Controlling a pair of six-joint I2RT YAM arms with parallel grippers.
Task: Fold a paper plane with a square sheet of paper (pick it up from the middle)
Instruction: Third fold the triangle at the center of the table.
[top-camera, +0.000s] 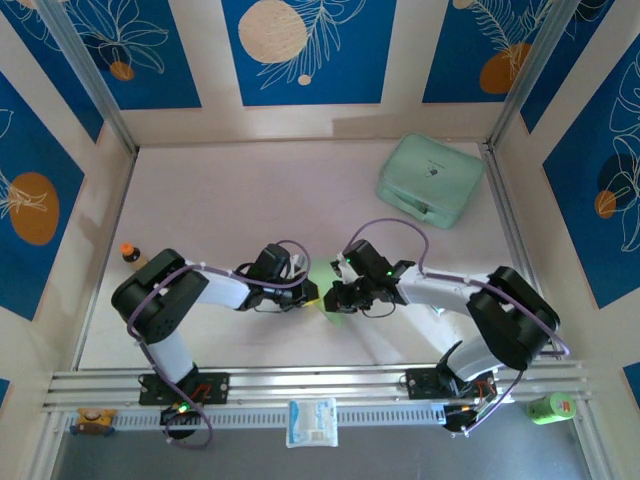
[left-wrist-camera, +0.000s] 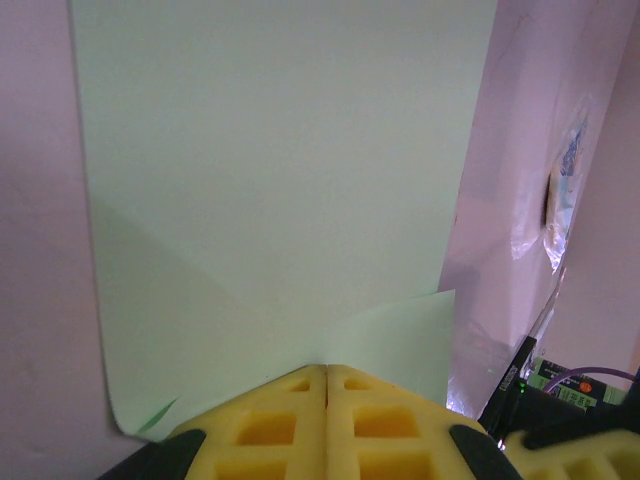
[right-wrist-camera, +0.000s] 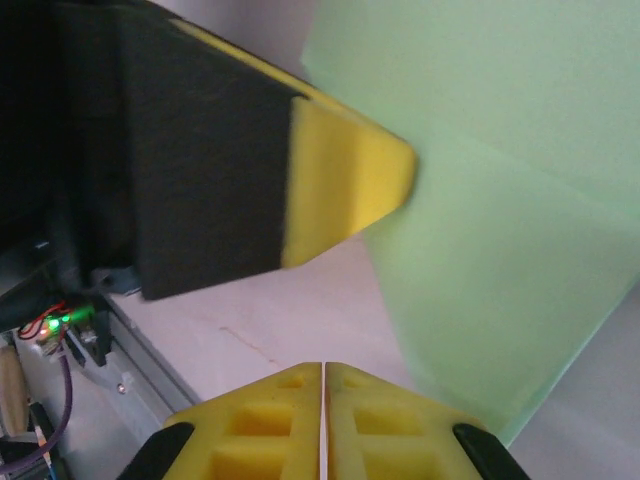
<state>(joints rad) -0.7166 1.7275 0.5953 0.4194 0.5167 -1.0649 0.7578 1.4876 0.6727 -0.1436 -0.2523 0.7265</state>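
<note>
Left gripper (left-wrist-camera: 325, 372) is pinching the partly folded square sheet of paper (left-wrist-camera: 280, 150); right gripper (right-wrist-camera: 323, 368) fingers opening, just beside it.

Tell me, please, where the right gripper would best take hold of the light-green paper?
Probably the edge of the square sheet of paper nearest the right gripper, approached low from that side, jaws opened first. The sheet is thin and looks flat, so only an edge offers a bite, and the left gripper, shut, sits just beside the right one.
</note>
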